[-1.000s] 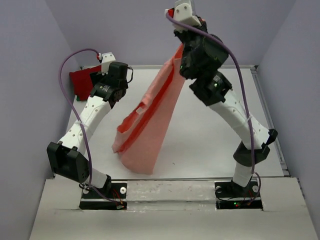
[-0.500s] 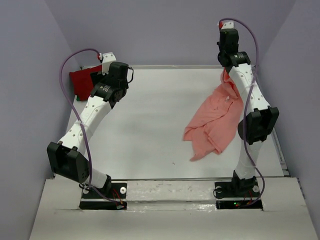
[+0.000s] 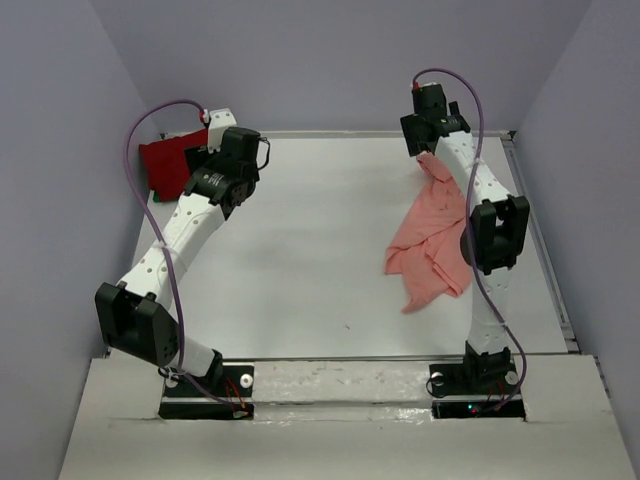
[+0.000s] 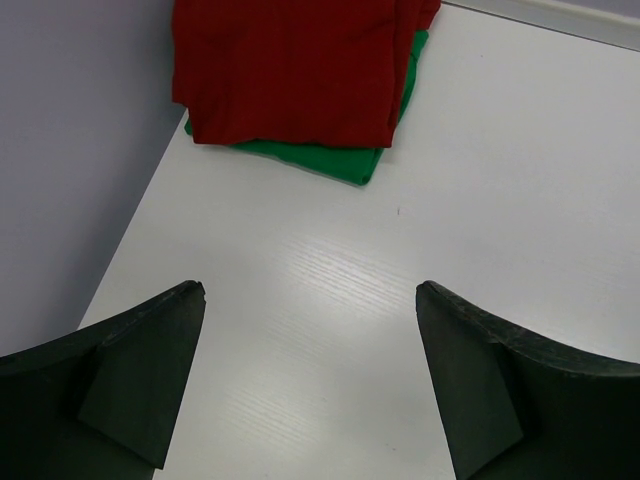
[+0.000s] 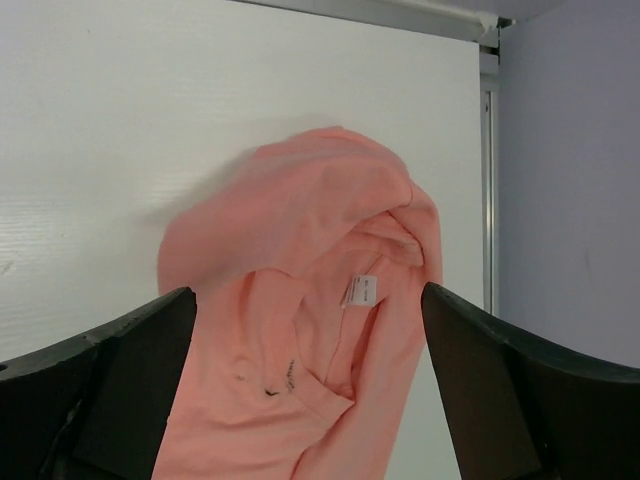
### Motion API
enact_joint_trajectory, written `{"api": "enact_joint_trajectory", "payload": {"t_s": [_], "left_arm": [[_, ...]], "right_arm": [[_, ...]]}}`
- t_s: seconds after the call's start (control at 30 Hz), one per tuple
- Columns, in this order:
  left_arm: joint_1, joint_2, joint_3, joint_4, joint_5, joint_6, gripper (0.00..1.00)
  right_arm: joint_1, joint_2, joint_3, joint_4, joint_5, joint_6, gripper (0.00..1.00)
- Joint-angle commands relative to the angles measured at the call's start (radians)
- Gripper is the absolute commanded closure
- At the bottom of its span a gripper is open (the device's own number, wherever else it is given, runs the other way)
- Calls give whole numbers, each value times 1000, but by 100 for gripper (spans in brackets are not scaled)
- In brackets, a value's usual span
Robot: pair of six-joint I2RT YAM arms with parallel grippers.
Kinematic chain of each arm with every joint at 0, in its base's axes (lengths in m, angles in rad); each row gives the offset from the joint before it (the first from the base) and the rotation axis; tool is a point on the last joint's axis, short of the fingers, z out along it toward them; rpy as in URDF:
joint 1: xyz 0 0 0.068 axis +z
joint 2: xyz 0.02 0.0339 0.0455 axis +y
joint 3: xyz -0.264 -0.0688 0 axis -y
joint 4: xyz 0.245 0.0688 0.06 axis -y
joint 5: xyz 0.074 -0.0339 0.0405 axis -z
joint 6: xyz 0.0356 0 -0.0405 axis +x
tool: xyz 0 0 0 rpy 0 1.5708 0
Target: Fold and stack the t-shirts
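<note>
In the overhead view, the salmon-pink t-shirt (image 3: 432, 250) is lying crumpled and unfolded at about three o'clock on the table (image 3: 300, 260), its far end reaching toward one o'clock under the right gripper (image 3: 424, 140); the left gripper (image 3: 212, 165) is hanging at ten o'clock beside the dark red t-shirt (image 3: 165, 165), which is sitting in the far left corner, likely so the stack is kept out of the working space. In the left wrist view, the jaws are standing wide apart with only bare table between them; at twelve o'clock the dark red t-shirt is resting on the green t-shirt (image 4: 330, 160), whose edge is peeking out along the near and right sides, both well apart from the fingers. In the right wrist view, the jaws are also spread wide and gripping nothing; the salmon-pink shirt is bunching on the table below them, collar and white label (image 5: 362, 291) facing up. Two shirts seem finished; this one probably needs spreading flat before any fold.
</note>
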Motion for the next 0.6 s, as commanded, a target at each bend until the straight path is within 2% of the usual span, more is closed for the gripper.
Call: {"api": "enact_joint_trajectory", "payload": {"t_s": [0.0,0.13,0.23,0.27,0.3,0.33,0.37,0.4,0.47,0.53,0.57], "left_arm": [[-9,-37,-12,35,-15,6,1],[-9,-30,-9,31,-22,5,1],[-11,-35,-4,26,-25,5,1],[-9,-38,-3,28,-22,3,1],[-11,-41,-1,29,-19,5,1],[-11,-43,-1,31,-16,6,1],[-11,-47,-3,31,-16,8,1],[-11,-47,-1,29,-16,8,1],[-12,-49,-1,29,-13,9,1],[-14,-55,-4,32,-9,9,1],[-14,-55,-4,34,-4,9,1]], "right_arm": [[51,-157,13,27,-20,25,0],[131,-283,-75,10,-46,106,3],[209,-397,-245,-7,-110,243,14],[243,-467,-374,10,-128,278,27],[257,-502,-442,56,-162,316,36],[281,-559,-501,70,-200,340,62],[297,-584,-606,82,-202,375,72],[315,-607,-656,96,-201,390,77],[326,-648,-751,128,-219,412,79],[337,-685,-852,136,-253,441,58],[352,-696,-882,139,-254,447,58]]}}
